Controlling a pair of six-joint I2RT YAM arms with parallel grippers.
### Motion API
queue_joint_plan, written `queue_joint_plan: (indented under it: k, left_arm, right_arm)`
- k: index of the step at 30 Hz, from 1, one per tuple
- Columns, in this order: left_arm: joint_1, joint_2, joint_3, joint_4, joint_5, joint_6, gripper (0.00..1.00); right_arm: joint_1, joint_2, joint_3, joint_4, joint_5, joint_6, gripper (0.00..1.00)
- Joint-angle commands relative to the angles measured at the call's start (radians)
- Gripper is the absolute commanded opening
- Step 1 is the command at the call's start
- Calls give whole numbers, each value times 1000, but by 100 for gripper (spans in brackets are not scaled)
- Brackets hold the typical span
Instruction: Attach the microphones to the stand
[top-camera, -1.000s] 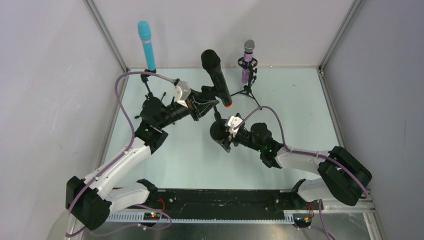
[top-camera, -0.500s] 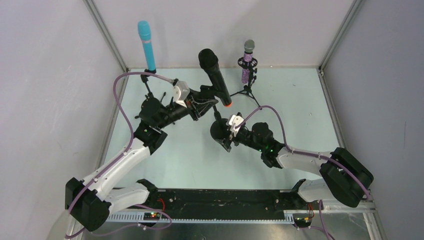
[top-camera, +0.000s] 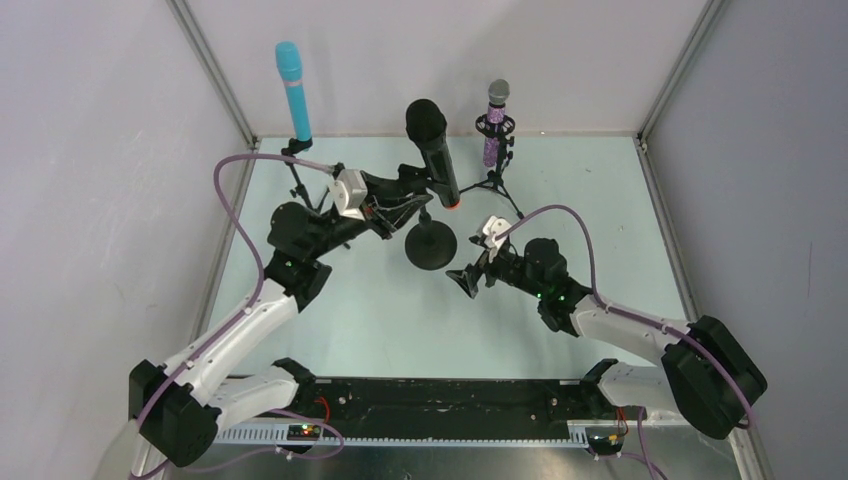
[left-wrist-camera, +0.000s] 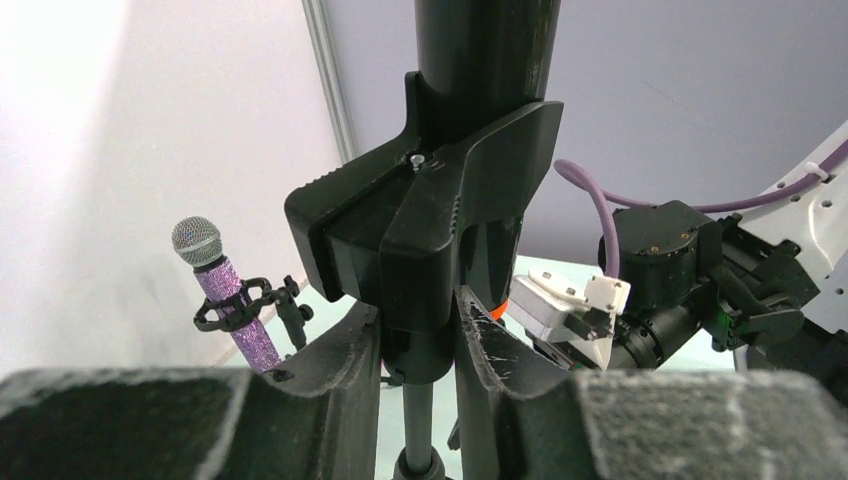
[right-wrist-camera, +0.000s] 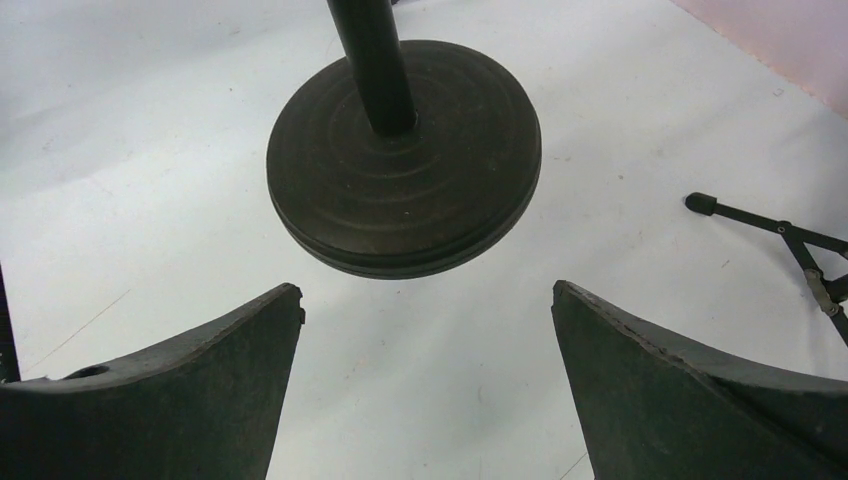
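Tip risk: black mic (top-camera: 438, 165) on stand (top-camera: 430, 248).
Left gripper (left-wrist-camera: 418, 320) pinched on stand's top; right gripper (right-wrist-camera: 428, 290) wide open, empty, base (right-wrist-camera: 440, 200) ahead of its fingers (right-wrist-camera: 200, 380) unbraced. We may topple it releasing.

A black microphone (left-wrist-camera: 487, 50) runs down the centre from the top edge, seated in a black clip (left-wrist-camera: 430, 230) on a stand pole (left-wrist-camera: 418, 425). The left gripper (left-wrist-camera: 418, 345) pinches the stand's top just under the clip; orange slivers show at the mic's lower end behind. At left centre, a purple glittery microphone (left-wrist-camera: 235, 310) stands clipped. The right arm (left-wrist-camera: 690, 270) fills the right.
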Motion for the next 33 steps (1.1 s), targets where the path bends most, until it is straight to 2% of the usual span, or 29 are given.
queue_joint_plan:
  k: [1, 17, 33]
  left_arm:
    - [5, -44, 1, 157, -6, 44, 0]
    - [3, 20, -34, 182, -7, 87, 0]
    - [2, 189, -124, 431, 0, 77, 0]
  right_arm:
    - [-18, -45, 0, -18, -32, 38, 100]
    - [-86, -135, -28, -41, -46, 69, 99]
    - [-133, -187, -88, -40, -34, 89, 99]
